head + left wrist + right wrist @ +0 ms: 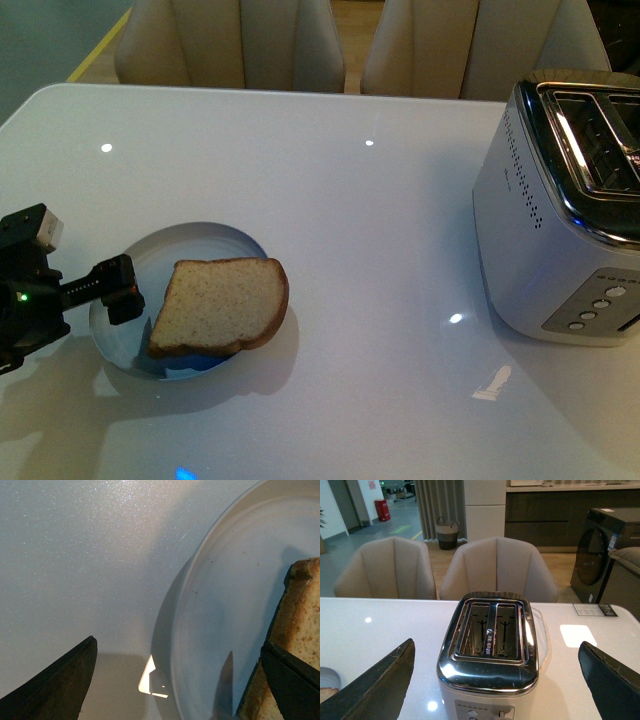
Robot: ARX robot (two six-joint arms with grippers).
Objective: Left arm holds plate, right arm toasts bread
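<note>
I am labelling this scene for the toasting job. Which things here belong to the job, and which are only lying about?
Belong to the job: plate, bread on it, toaster, left gripper open around the plate's rim.
Only lying about: two chairs behind the table, basket on the floor, card on the table.

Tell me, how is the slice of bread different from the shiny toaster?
The light brown slice of bread with a darker crust is thin and lies flat; the white and chrome two-slot toaster is a tall box. The bread looks dull and speckled; the toaster gleams. The bread rests on the pale blue round plate, the toaster straight on the white table. Both sit on that one table.
</note>
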